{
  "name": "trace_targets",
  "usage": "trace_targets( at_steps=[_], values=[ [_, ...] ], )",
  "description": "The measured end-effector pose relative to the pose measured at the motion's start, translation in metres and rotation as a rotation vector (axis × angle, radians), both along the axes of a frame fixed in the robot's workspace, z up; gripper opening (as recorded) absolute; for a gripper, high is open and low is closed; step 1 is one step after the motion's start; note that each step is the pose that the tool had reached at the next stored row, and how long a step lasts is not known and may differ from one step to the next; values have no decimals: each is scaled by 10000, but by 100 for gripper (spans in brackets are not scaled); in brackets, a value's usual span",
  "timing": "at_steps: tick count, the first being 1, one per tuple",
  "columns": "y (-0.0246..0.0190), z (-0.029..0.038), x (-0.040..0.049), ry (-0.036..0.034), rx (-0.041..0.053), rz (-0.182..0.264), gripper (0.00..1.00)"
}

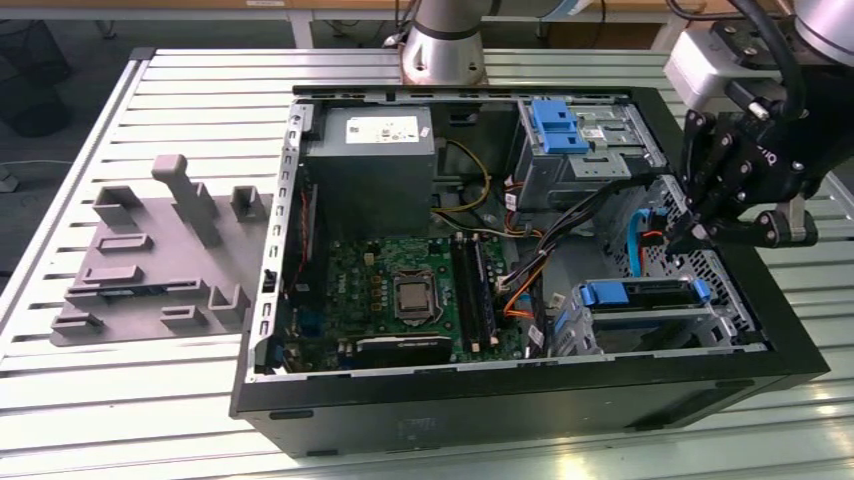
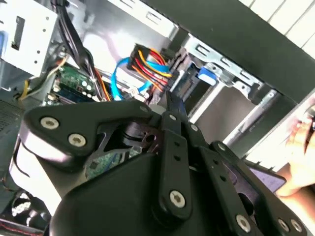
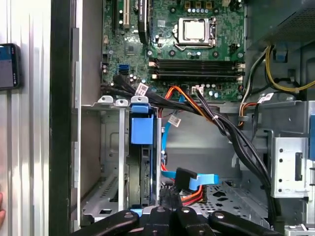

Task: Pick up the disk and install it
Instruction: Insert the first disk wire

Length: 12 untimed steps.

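The arm reaches down from 1 o'clock in the exterior view, with the gripper (image 1: 689,238) hanging over the case (image 1: 534,400) at its 3 o'clock edge. The fingers (image 3: 161,212) are pressed narrow together, with nothing seen between them. The disk (image 1: 641,296) sits on edge in the metal cage (image 1: 667,325) at the case's 5 o'clock corner, just below the gripper, blue rail up.
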State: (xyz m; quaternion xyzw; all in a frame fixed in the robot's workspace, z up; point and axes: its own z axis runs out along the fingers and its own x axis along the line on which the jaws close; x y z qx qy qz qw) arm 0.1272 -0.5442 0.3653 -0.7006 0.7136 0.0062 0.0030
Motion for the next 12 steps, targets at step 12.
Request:
trace_targets(
  at_steps=[12],
  values=[
    [2, -61, 54, 105, 189, 8, 19]
  ],
)
